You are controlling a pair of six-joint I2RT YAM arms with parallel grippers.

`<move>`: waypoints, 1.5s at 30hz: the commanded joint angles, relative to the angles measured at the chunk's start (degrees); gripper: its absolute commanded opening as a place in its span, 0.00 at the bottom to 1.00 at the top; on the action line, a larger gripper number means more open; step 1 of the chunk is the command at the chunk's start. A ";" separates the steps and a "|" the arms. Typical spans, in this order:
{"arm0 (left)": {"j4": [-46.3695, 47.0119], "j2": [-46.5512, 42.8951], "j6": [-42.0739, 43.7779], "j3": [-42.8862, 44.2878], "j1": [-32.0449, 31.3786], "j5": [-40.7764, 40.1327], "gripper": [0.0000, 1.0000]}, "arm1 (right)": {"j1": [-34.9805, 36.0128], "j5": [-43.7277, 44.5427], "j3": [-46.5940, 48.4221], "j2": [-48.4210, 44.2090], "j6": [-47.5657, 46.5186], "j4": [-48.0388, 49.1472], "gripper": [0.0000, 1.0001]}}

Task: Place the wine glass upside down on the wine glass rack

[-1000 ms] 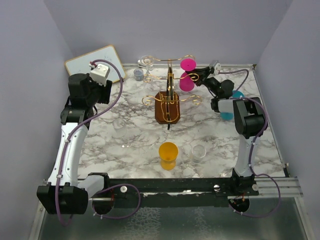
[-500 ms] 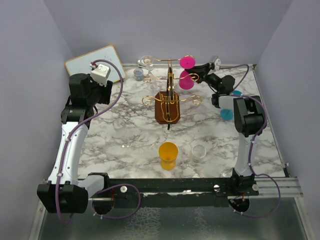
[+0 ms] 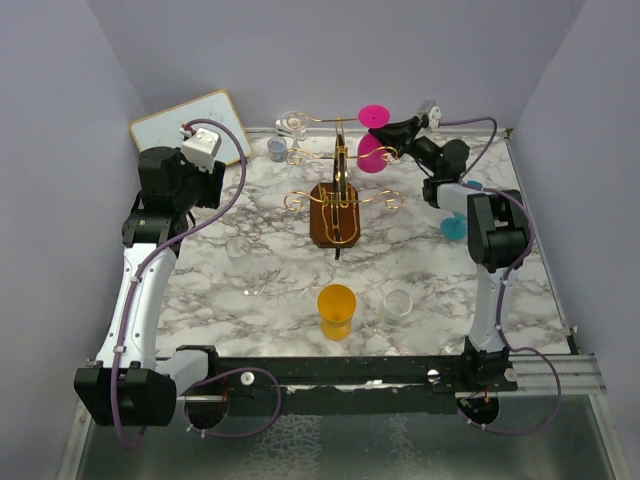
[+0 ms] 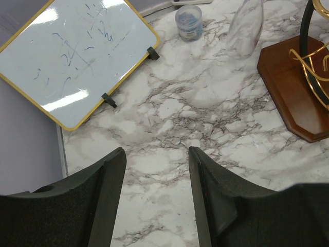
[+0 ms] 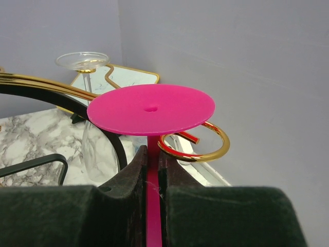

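Firmly, the right tool [image 5: 152,157] pinches the stem of the pink wine glass [image 5: 151,109], held upside down with its foot up beside a gold scroll arm of the wine glass rack [image 3: 335,222], toward the surface's [image 3: 420,260] far edge. The left tool [image 4: 157,153] stands partly spread and empty near the far left corner.

Right tool [image 3: 385,136] and pink wine glass [image 3: 377,116] higher, farther back

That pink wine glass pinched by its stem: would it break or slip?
The pink wine glass looks like opaque plastic: probably light, hardly fragile. Its thin stem might swivel in the right gripper, though the wide foot should stop slipping.
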 commanded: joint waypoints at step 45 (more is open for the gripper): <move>1.13 -0.37 2.16 1.76 0.51 0.28 0.53 | -0.31 13.84 -0.75 1.01 -3.25 -1.47 0.01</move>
